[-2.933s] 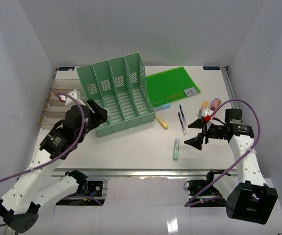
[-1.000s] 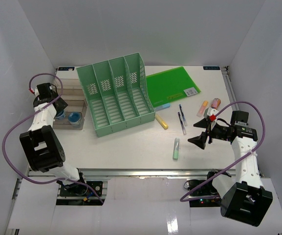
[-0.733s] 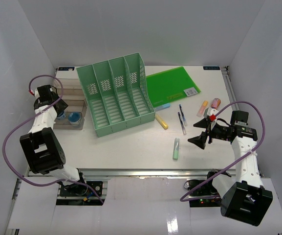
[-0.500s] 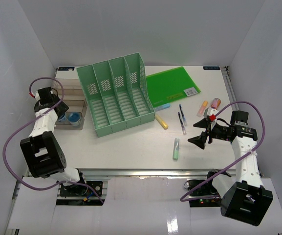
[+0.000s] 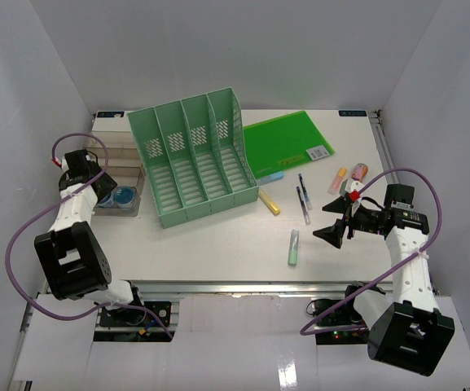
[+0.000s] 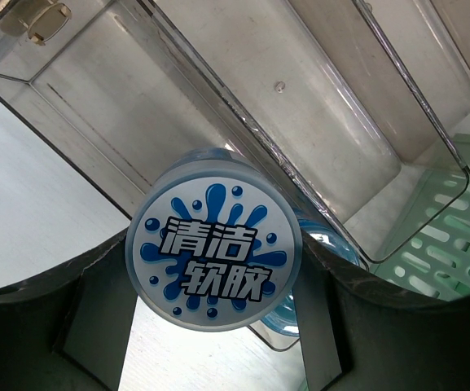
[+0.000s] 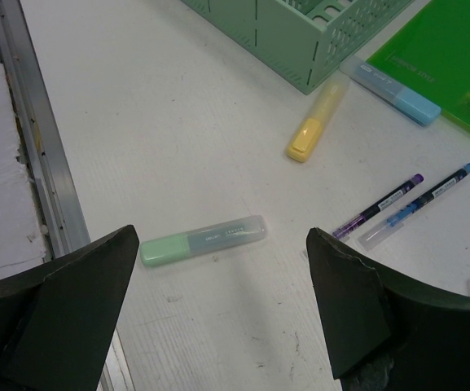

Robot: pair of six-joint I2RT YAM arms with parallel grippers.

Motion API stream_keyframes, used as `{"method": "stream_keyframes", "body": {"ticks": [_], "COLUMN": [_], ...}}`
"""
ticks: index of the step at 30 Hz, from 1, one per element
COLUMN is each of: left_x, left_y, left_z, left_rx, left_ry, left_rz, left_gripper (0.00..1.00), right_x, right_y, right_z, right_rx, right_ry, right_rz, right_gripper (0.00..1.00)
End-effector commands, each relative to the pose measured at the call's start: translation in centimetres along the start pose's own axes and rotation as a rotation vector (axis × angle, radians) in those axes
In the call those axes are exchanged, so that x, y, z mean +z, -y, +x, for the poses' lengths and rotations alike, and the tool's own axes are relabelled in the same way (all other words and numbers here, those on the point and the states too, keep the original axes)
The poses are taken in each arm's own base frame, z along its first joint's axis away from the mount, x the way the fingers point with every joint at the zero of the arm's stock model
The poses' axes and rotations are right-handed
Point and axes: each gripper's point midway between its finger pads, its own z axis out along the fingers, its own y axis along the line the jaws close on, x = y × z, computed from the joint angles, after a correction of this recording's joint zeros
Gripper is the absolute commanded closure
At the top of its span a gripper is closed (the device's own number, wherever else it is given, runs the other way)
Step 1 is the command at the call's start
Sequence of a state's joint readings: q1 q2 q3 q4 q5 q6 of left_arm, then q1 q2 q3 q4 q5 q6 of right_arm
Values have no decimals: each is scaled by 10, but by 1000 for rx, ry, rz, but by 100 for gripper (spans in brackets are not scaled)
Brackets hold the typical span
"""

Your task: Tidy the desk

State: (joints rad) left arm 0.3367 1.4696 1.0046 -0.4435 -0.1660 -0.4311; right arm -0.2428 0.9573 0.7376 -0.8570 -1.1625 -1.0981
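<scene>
Clamping a round blue tub (image 6: 216,248) by its white printed lid between both fingers of the left pincer (image 5: 97,191), at the far left of the white table (image 5: 218,257), right over the clear compartment tray (image 6: 332,114)

Finding a second blue tub (image 5: 123,195) in the near end of that tray, just beside the held one

Passing the mint-green file rack (image 5: 194,155) just right of the tray, then the green folder (image 5: 287,142) lying flat at the far middle, with a pale blue marker (image 7: 389,88) at its near edge

Spotting a yellow highlighter (image 5: 270,202) near the rack's corner, two pens (image 5: 302,194) side by side beyond it, and a green highlighter (image 5: 294,246) alone nearer the front rail

Noting two small pinkish items (image 5: 349,174) further right, too small to tell apart

Hovering the right pincer (image 5: 329,220) above the table just right of the green highlighter, fingers spread wide and gripping nothing
</scene>
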Motion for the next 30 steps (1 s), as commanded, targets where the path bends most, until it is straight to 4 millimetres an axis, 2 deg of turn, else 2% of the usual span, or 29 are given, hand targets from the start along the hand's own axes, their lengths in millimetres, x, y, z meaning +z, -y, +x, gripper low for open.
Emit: {"method": "stream_keyframes", "body": {"ticks": [1, 4, 6, 14, 17, 20, 23, 26, 29, 30], "left_x": [-10, -14, -19, -51, -78, -120, -167, -209, -244, -255], "left_y": [10, 12, 14, 34, 50, 85, 122, 152, 187, 198], "left_z": [-12, -19, -28, -56, -59, -46, -16, 27, 84, 106], "left_rx": [6, 8, 5, -17, -34, -34, 5, 59, 155, 186], "left_ry": [31, 45, 69, 134, 154, 133, 72, -33, -143, -178], "left_rz": [50, 55, 60, 163, 276, 536, 797, 981, 1078, 1095], "left_gripper": [35, 12, 3, 2, 2, 7, 7, 8, 9, 9], "right_x": [0, 1, 1, 0, 0, 0, -1, -2, -6, -10], "right_y": [-1, -2, -1, -1, 0, 3, 11, 24, 48, 62], "right_z": [-5, -4, -3, -3, -3, -3, -2, 5, 17, 21], "right_rx": [4, 10, 14, 19, 19, 35, 83, 154, 249, 297], "right_ry": [29, 27, 26, 25, 22, 13, -6, -38, -86, -107], "right_rz": [-5, -8, -9, -8, -4, 4, 33, 94, 232, 317], "right_gripper": [10, 10, 10, 10, 10, 10, 9, 6, 4, 4]}}
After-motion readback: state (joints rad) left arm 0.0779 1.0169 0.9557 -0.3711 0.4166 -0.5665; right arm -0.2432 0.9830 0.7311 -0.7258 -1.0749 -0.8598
